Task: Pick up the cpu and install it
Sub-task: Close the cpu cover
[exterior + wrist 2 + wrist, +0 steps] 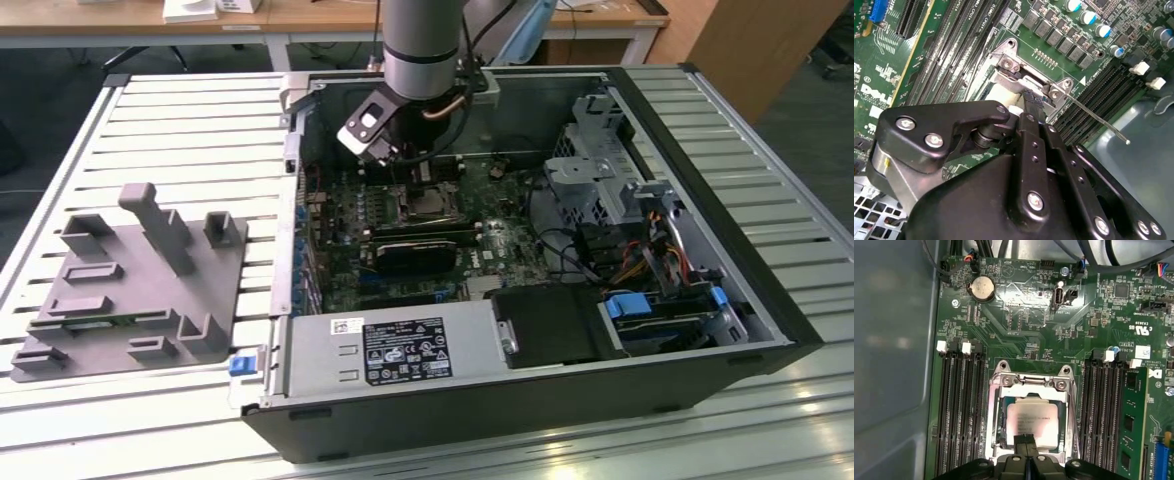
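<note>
Slatted counter (174,130) carries an open computer case (534,410); inside, the pincer (1025,441), fingers pressed together, hangs over the edge of the cpu (1033,414), which lies in its socket (1030,381).

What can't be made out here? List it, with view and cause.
1. One edge of the cpu, first wrist view: the gripper covers it.
2. Most of the socket, second wrist view: behind the gripper.
3. Whether the cpu is seated, exterior view: too small to tell.
</note>
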Tool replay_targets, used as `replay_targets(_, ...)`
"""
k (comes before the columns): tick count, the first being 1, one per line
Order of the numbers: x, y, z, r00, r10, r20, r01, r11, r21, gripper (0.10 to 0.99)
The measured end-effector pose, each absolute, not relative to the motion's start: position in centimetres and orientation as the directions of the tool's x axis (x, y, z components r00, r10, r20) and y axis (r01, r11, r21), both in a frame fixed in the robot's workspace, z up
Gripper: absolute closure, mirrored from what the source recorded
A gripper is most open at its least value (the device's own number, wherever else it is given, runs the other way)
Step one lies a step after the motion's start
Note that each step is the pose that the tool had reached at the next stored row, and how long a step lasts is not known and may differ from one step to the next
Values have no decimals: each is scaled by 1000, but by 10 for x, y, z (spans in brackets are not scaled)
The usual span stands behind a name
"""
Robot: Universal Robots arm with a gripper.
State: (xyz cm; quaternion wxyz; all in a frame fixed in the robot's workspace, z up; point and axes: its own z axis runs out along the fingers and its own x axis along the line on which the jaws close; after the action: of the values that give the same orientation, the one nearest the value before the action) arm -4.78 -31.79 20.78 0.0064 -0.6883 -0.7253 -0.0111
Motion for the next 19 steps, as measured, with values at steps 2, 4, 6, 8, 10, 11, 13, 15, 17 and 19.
replay_targets(2, -48, -318, 206, -52, 998, 24, 999, 52, 7, 980)
replay_targets(4, -48, -318, 204, -52, 998, 24, 999, 52, 7, 980)
replay_targets(6, -48, -318, 203, -52, 998, 24, 999, 52, 7, 980)
replay_targets(8, -48, -318, 202, -52, 998, 24, 999, 52, 7, 980)
replay_targets(10, -48, -318, 201, -52, 998, 24, 999, 52, 7, 980)
replay_targets(11, -47, -318, 201, -52, 998, 24, 999, 52, 7, 980)
replay_targets(13, -44, -318, 201, -52, 998, 24, 999, 52, 7, 980)
replay_targets(15, -40, -318, 200, -52, 998, 25, 999, 52, 7, 980)
replay_targets(17, -37, -318, 200, -52, 998, 25, 999, 52, 7, 980)
replay_targets(19, -36, -318, 201, -52, 998, 25, 999, 52, 7, 980)
